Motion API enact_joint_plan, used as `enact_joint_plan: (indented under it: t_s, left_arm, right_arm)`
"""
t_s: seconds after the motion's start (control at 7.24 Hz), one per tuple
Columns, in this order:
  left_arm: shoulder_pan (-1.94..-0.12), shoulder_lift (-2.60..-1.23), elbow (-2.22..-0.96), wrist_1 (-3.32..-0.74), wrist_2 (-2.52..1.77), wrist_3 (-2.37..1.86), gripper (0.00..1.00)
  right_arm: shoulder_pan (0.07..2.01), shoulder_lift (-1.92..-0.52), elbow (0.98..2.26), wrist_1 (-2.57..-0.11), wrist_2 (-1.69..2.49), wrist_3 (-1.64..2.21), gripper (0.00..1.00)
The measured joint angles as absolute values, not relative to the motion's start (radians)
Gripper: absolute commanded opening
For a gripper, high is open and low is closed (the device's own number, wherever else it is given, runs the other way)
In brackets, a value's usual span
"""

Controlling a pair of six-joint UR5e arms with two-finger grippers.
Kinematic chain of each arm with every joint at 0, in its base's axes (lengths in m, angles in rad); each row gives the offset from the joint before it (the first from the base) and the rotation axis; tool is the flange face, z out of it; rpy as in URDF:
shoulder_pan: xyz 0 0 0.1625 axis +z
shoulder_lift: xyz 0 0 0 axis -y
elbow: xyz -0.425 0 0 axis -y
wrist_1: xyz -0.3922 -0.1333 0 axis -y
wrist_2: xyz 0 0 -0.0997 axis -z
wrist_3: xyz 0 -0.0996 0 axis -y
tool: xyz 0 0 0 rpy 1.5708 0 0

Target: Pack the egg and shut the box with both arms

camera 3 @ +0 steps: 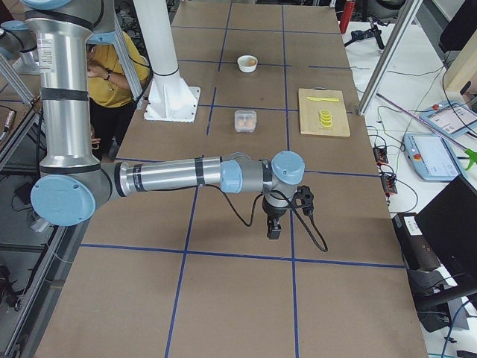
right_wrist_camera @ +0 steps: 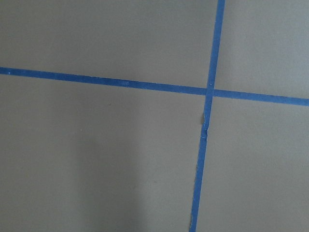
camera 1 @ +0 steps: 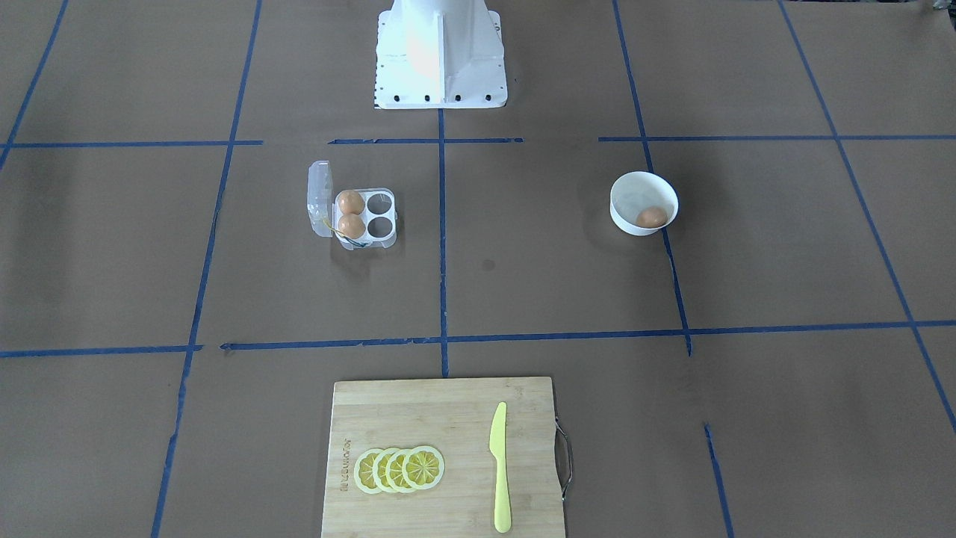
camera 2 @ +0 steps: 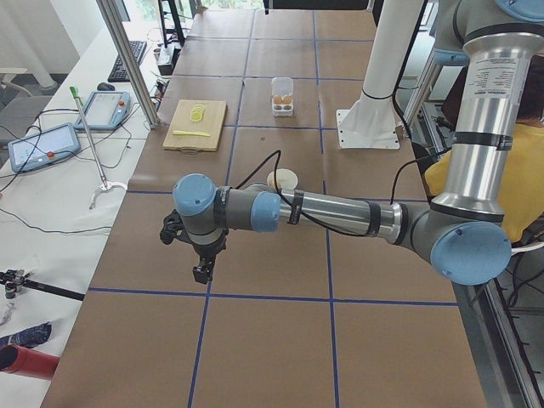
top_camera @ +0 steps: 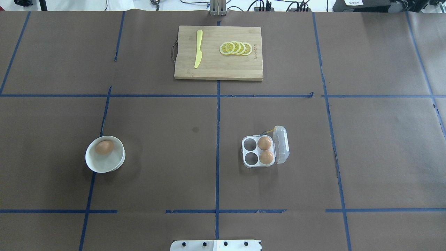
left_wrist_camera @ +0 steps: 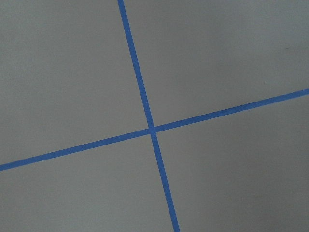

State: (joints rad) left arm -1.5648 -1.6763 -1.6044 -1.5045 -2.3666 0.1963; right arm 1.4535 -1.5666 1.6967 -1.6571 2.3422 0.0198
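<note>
One orange-brown egg (top_camera: 104, 147) lies in a white bowl (top_camera: 104, 164) on the robot's left side of the table; it also shows in the front-facing view (camera 1: 651, 217). The clear egg box (top_camera: 257, 150) stands open on the right side, its lid (top_camera: 281, 144) tipped up. Two eggs (top_camera: 264, 143) (top_camera: 266, 157) fill the cups nearest the lid; the other two cups are empty. My left gripper (camera 2: 202, 270) shows only in the exterior left view and my right gripper (camera 3: 274, 231) only in the exterior right view. Both hang far from the box and bowl, over bare paper. I cannot tell whether they are open or shut.
A wooden cutting board (top_camera: 216, 69) with lemon slices (top_camera: 236, 48) and a yellow knife (top_camera: 198, 48) lies at the far edge. The white pedestal (camera 1: 441, 56) stands at the robot's side. Blue tape lines cross the brown paper. Both wrist views show only paper and tape.
</note>
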Motion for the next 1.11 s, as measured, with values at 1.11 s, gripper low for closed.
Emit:
enact_joint_plan:
  t_s: [1.11]
  left_arm:
    - [-1.488, -1.666, -1.654, -1.577, -2.465, 0.187, 1.00]
  right_arm:
    - [1.418, -1.553, 1.689, -1.657, 2.348, 0.036, 1.00]
